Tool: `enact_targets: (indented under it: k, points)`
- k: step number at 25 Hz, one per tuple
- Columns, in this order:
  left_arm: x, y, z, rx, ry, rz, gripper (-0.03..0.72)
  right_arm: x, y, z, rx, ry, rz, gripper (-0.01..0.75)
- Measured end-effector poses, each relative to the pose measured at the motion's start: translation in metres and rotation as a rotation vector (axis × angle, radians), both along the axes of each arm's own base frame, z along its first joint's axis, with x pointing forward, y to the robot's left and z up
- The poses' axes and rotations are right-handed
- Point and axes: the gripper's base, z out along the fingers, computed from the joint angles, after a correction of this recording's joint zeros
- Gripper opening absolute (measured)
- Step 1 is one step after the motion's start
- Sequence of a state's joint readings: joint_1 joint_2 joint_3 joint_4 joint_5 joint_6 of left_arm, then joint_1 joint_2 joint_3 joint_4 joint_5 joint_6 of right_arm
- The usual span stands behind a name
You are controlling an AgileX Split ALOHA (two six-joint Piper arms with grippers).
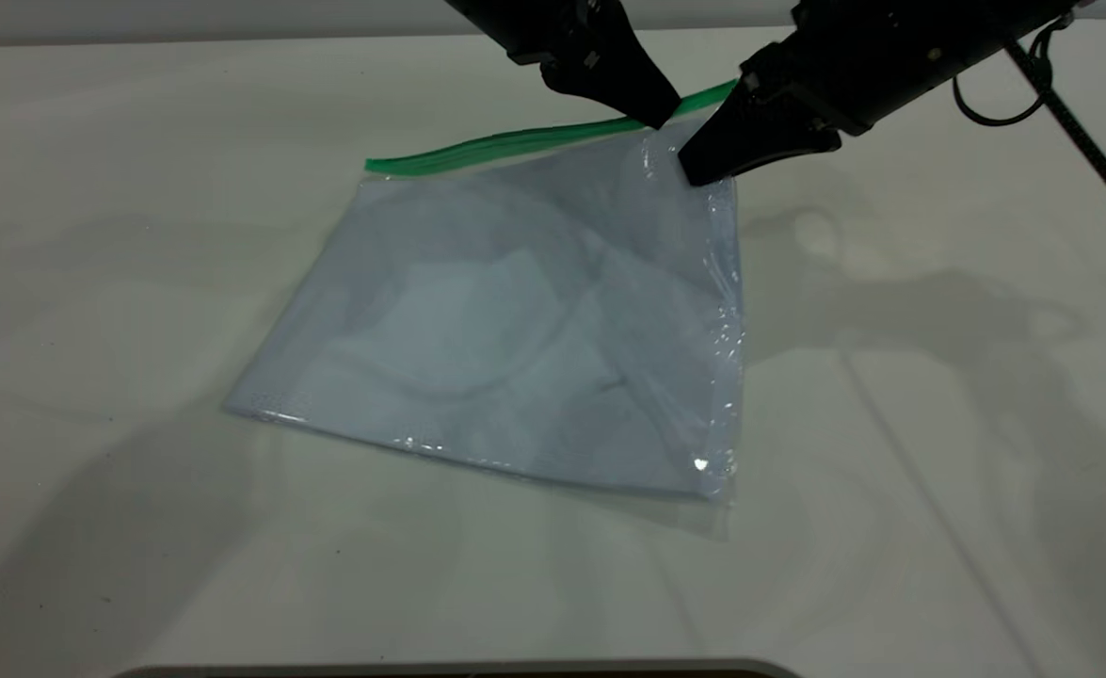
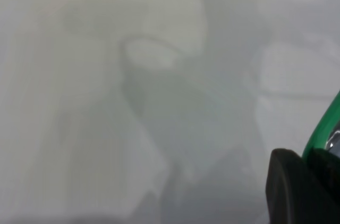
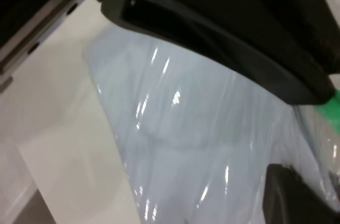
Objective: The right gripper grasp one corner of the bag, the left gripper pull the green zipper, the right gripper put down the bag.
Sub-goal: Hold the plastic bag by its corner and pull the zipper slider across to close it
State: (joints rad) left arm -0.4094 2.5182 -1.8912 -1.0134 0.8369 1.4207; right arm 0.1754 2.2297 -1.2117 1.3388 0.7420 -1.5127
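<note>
Near edge of the bag (image 1: 515,348): it lies on the surface (image 1: 138,235), low and flat toward the camera, and you should let it stay there as the anchor while the far side is lifted
Paper inside: pale bluish-white, showing through the clear plastic; keep the tilt gentle so it does not slide
Right hand (image 1: 703,168): closed on the bag's far right corner, just below the green edge; hold firm and steady, since any slack here lets the strip buckle
Green zipper (image 1: 515,143): it runs along the far edge, raised at the right end and dropping to the left
Left hand (image 1: 658,115): its tip is at the strip near the right corner, and it looks pinched on the green zipper in the left wrist view (image 2: 324,134), though the slider itself is hidden
Your pull: I judge you should draw leftward along the strip's own line, away from the right hand, slowly and without lifting
</note>
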Motion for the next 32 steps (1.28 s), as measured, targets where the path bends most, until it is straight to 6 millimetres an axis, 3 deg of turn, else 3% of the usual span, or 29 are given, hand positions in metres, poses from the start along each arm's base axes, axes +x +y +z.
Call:
enact_targets:
  k: [26, 32]
  points:
    - [0.015, 0.026, 0.001, 0.050, -0.046, 0.034, 0.056, 0.009, -0.005, 0.010, 0.123, -0.061, -0.053, 0.033]
    - [0.020, 0.032, -0.011, 0.061, -0.044, 0.069, 0.059, 0.013, -0.017, 0.015, 0.136, -0.072, -0.078, 0.029]
